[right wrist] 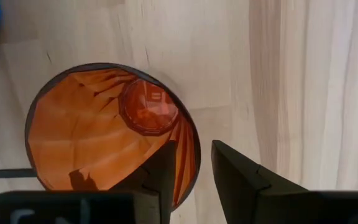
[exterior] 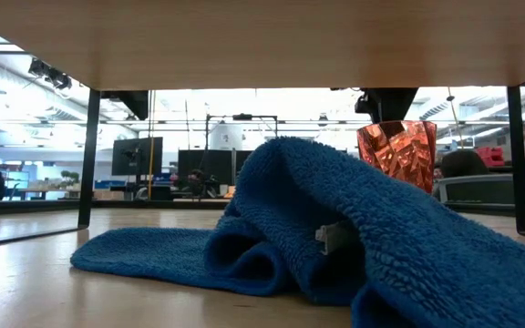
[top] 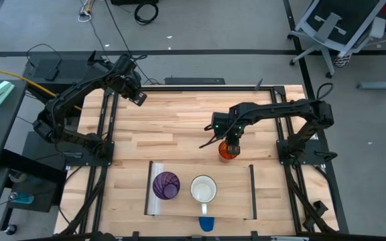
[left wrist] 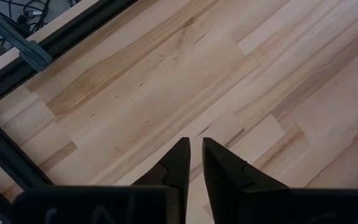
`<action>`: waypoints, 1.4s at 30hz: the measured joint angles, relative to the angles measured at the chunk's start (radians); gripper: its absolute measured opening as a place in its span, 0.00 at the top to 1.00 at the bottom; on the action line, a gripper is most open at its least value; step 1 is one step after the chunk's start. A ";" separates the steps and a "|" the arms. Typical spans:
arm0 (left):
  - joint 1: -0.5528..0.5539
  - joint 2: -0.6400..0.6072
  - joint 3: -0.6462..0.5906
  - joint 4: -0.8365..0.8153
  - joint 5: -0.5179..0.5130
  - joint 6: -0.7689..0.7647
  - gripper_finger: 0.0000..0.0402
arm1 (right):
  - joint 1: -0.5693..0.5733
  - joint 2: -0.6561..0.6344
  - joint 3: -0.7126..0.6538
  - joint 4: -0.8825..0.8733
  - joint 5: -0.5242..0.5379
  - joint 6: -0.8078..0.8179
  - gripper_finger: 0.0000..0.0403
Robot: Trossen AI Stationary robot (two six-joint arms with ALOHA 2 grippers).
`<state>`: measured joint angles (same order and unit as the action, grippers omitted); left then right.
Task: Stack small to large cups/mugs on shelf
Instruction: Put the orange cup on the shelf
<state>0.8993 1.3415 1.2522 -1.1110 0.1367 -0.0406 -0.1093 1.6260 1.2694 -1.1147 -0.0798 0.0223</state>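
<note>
A blue towel lies bunched right in front of the low camera, filling the near ground, and behind it the orange tumbler stands upright. From above, the slatted wooden table carries the shelf, a pale board at the near middle, with the purple tumbler on its left part and the white mug just beside it to the right, both upright and open-side up. The orange tumbler sits on the table just beyond the shelf's far right corner, not on it. The right claw straddles the tumbler's rim, one finger inside the cup and the other outside, still apart around the wall and not yet holding it. The left claw waits over bare wood at the far left of the table, its fingers nearly together and holding nothing. The step in hand looks like the pickup of the orange cup, the last one still off the shelf. The next move calls for gripping the cup, lifting it straight up without letting the thin wall slip, carrying it toward the near side over the shelf, and lowering it either onto the free right part or into the vessel it should nest with, depending on relative sizes, which cannot be judged surely here
</note>
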 joint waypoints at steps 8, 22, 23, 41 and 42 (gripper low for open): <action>0.000 0.000 0.000 0.000 0.000 0.000 0.87 | 0.000 0.011 0.000 0.044 0.000 -0.007 0.73; 0.000 0.000 0.000 0.000 0.000 0.000 0.87 | -0.010 0.065 -0.001 0.028 0.005 -0.022 0.74; 0.000 0.000 0.000 0.000 0.000 0.000 0.88 | -0.015 0.065 -0.001 0.027 0.007 -0.015 0.75; 0.000 0.000 0.000 0.018 0.000 0.000 0.91 | -0.054 0.062 0.018 -0.032 0.025 0.007 0.97; 0.000 0.000 0.000 0.026 0.000 0.000 0.91 | -0.054 0.062 0.030 -0.051 0.038 0.002 0.98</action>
<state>0.8993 1.3415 1.2522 -1.0854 0.1364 -0.0406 -0.1635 1.6882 1.2995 -1.1653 -0.0417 0.0240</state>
